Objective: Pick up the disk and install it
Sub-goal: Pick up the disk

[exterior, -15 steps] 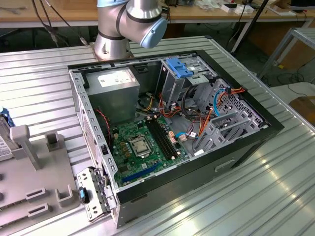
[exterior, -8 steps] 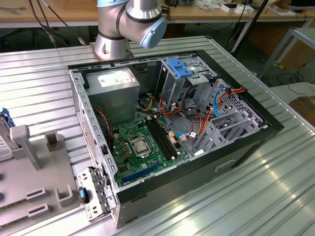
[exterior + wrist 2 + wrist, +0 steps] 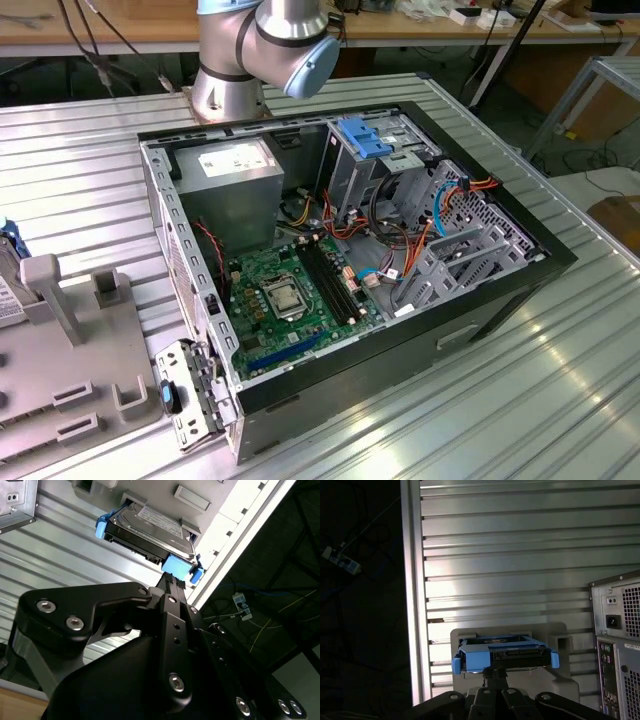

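The disk sits in a grey holder on the ribbed table. It is outside the case, off to the side of the case's back panel. It lies straight ahead of my gripper, whose tip is still well above the blue rail on the disk's near edge. The disk's long axis runs across my line of reach, so I would meet that edge about halfway along, with a blue corner out to each side. In the second wrist view its labelled face tilts away from me. My jaws are together, not pinching the rail. I judge the disk is not yet lifted, since it rests seated in the holder.
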### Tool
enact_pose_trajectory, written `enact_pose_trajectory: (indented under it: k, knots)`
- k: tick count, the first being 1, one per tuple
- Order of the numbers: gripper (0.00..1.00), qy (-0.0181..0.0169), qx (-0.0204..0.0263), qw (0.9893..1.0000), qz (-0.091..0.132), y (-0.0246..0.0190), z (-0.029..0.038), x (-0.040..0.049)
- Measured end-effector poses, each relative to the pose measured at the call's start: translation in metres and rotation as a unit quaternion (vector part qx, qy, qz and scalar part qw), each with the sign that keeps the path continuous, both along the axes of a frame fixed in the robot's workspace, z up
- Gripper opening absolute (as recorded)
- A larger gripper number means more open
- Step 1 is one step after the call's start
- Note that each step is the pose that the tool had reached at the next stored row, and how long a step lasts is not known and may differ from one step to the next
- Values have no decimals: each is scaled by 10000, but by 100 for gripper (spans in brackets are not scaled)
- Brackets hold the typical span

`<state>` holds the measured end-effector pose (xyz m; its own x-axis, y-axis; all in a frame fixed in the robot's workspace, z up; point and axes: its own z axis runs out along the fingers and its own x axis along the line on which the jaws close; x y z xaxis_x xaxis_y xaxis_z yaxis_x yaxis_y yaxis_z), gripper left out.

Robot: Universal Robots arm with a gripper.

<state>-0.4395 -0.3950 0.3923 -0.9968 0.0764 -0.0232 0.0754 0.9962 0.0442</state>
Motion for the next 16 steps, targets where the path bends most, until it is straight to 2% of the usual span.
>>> enact_pose_trajectory:
  k: [5, 7, 9, 11, 13, 16]
  knots:
    - [11, 0, 1, 9999, 123, -2, 0, -1]
    - [11, -1, 1, 9997, 226, -2, -1, -1]
    - [11, 0, 1, 9991, 434, -2, 0, -1]
    - [11, 0, 1, 9973, 730, -2, -1, -1]
    - [11, 0, 1, 9960, 893, -2, -1, -1]
    - [11, -1, 1, 9928, 1197, -2, -1, 0]
